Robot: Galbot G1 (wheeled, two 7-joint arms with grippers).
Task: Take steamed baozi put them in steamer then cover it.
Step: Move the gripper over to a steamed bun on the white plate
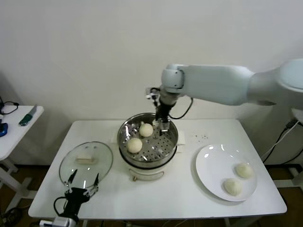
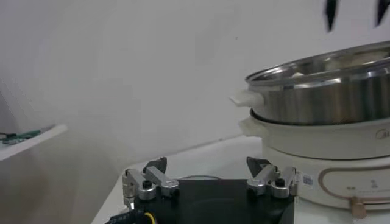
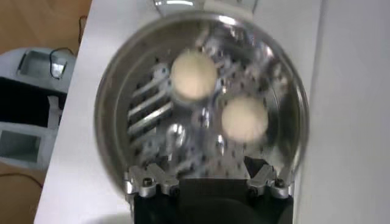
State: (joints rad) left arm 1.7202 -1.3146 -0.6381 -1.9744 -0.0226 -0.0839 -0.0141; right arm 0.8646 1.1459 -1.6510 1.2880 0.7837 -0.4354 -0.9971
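Bench (image 1: 156,198): white, carrying every item; the steamer is at its centre, the other things ranged around that.
Right arm: reaches in from 3 o'clock, over the back of the steamer, wrist pointing straight down, probably so a bun can go in from above without touching the wall.
Steamer (image 1: 148,140): steel basket with a perforated floor on a white pot base, uncovered, so it can take more buns.
Plate (image 1: 214,165): white, at 3 o'clock of the steamer, near the right arm, which I judge does the carrying.
Cover (image 1: 86,161): glass lid with a cream bar handle, flat on the bench at 9 o'clock of the steamer, clear of the loading route and near the left arm.
Right tool (image 1: 164,124): above the basket's 1 o'clock rim, jaws spread wide and empty; its wrist view looks down on both loaded buns.
Left tool (image 1: 82,185): low at the bench's 7 o'clock edge, just beside the cover, jaws wide apart, holding nothing, apparently waiting.
Steamed baozi: two in the basket (image 1: 146,129) (image 1: 135,144), two on the plate (image 1: 244,170) (image 1: 232,186); about half loaded, covering not yet due.
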